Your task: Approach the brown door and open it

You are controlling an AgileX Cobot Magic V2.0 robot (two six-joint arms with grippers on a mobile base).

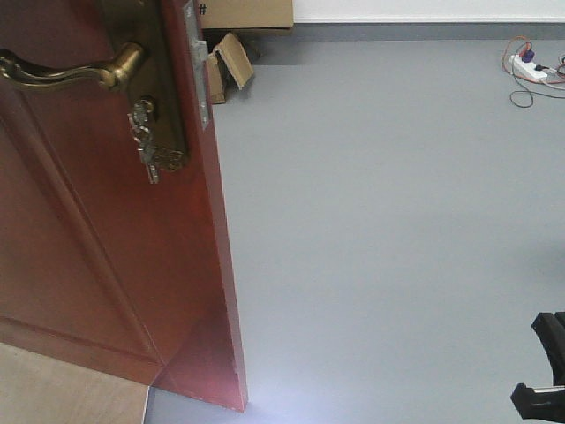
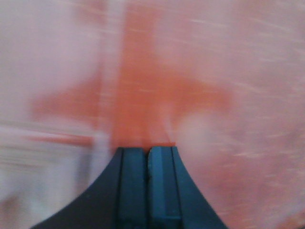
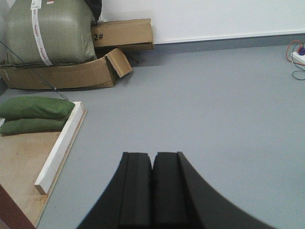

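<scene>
Left gripper (image 2: pixel 147 164) is clenched empty, nosed right up against the brown door (image 1: pixel 106 265), presumably pushing it open. Right gripper (image 3: pixel 152 171), also clenched, idles over floor (image 3: pixel 214 105).

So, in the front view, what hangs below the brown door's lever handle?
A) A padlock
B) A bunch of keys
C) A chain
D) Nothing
B: a bunch of keys dangles from the brass lock plate on the brown door, just under the lever handle.
</scene>
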